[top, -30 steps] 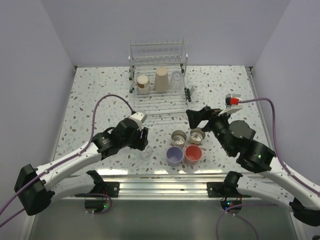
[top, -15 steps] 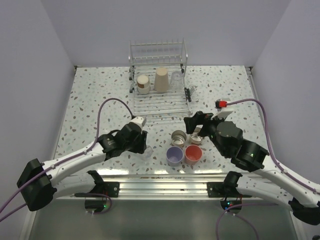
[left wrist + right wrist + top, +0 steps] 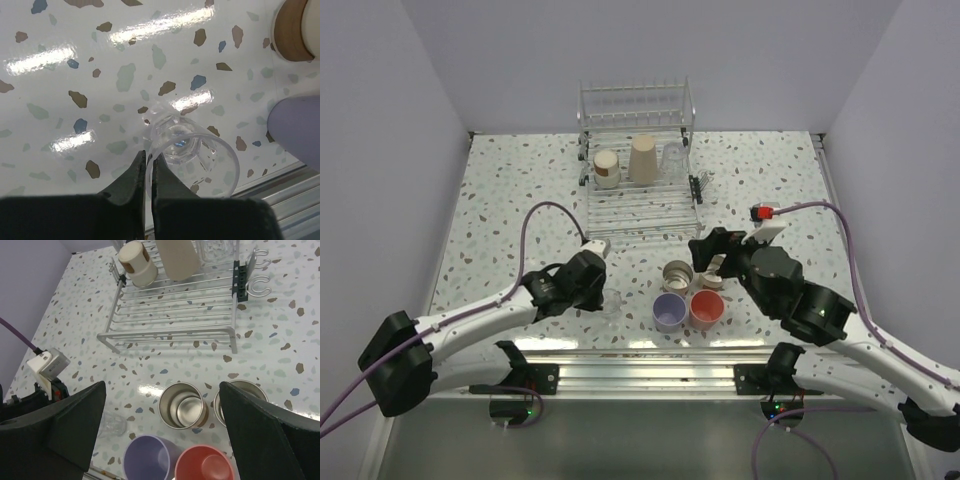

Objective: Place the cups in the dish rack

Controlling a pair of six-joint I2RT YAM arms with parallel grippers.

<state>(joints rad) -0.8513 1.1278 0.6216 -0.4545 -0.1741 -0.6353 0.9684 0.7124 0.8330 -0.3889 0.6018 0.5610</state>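
left claw [image 3: 603, 291] at clear cup [image 3: 613, 303] | beige cup [image 3: 643, 158] in dish rack [image 3: 640, 215]

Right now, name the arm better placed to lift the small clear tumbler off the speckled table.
Left. The left hand is shut on the small clear tumbler at its rim, as the wrist view shows. The right hand is open above a metallic cup, apart from the tumbler.

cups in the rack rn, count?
3, all along the back of the dish rack: tan-based cup on the left, tall beige cup in the middle, clear cup on the right. None seems hidden.
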